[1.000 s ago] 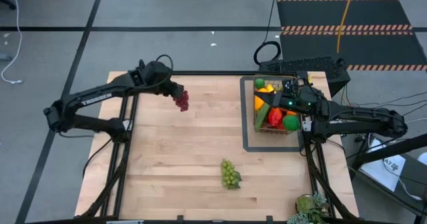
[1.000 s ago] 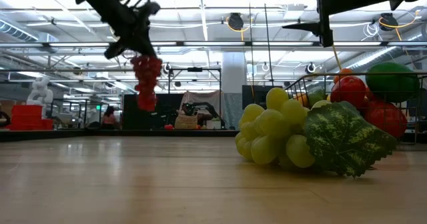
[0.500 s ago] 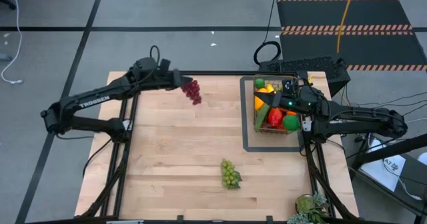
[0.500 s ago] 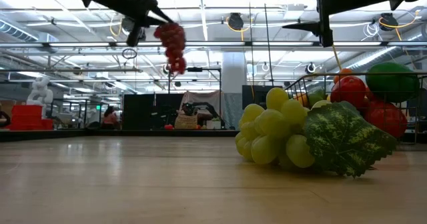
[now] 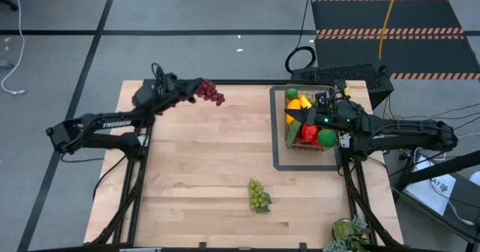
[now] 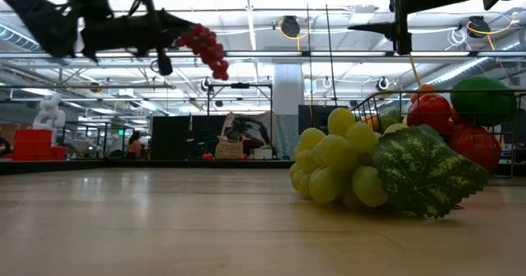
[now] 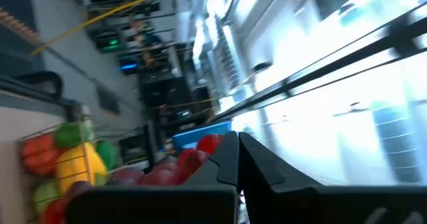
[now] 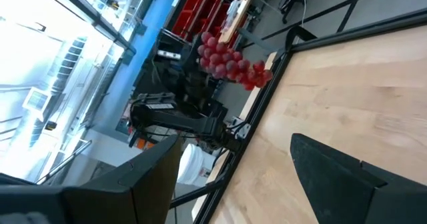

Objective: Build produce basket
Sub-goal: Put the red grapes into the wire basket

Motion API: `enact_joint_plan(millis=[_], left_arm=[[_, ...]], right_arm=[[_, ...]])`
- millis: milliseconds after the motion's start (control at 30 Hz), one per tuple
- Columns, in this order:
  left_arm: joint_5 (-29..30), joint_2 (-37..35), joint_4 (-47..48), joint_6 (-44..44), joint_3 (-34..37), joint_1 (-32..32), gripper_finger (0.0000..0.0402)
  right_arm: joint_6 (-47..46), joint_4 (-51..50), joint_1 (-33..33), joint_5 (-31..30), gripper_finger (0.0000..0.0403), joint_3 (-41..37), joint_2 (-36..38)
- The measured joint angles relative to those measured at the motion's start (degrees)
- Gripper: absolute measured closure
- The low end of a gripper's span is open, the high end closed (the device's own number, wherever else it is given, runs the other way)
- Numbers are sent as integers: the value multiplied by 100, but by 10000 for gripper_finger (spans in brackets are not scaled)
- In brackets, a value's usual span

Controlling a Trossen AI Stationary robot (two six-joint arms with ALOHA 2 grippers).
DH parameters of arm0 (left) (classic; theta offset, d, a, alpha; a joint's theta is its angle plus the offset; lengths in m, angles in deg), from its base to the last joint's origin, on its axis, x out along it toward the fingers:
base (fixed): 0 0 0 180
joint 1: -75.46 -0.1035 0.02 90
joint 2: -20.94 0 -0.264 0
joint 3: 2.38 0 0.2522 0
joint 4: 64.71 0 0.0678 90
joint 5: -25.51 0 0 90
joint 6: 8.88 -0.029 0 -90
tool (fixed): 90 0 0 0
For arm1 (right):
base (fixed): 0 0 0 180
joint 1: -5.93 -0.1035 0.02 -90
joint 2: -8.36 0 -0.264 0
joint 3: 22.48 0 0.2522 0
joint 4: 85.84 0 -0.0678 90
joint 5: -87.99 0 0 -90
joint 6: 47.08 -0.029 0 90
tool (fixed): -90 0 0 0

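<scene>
My left gripper [image 5: 192, 90] is shut on a bunch of red-purple grapes [image 5: 209, 92], high over the table's far left part; the bunch also shows in the low view [image 6: 206, 49]. My right gripper [image 5: 299, 115] is open and holds nothing; it hovers over the wire basket [image 5: 332, 145], which holds red, green, yellow and orange fruit. In the right wrist view its fingers stand wide apart [image 8: 235, 144]. A bunch of green grapes [image 5: 259, 196] with a leaf [image 6: 427, 171] lies on the wood near the front. My left gripper pinches the upper end of the red-purple bunch [image 7: 197, 159] between its two shut fingers. The fingers lie about level and point toward the table's right. The bunch is lifted clear and droops slantwise from the fingertips [image 6: 182, 34].
The basket stands on a flat dark tray frame [image 5: 278, 159] at the table's far right. Leafy green produce [image 5: 347, 232] lies at the near right corner. A dark keyboard-like thing [image 5: 346, 73] lies beyond the far edge.
My left gripper has risen and drawn back toward the table's far edge, tipping from pointing down to about level. It stays shut on the red-purple grapes, which have swung up from hanging straight below it to drooping out beside its tips.
</scene>
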State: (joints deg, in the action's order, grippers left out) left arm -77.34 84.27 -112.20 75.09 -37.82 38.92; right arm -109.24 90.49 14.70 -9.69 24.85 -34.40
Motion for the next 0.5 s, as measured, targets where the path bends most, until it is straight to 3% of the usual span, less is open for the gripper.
enact_joint_plan(millis=[233,500], left_arm=[[463,0,-1597,364,950,-14,399],[544,-2,-1828,367,1086,-13,397]], right_arm=[[-76,0,0,-2,127,0,0],[-148,140,0,-2,127,0,0]])
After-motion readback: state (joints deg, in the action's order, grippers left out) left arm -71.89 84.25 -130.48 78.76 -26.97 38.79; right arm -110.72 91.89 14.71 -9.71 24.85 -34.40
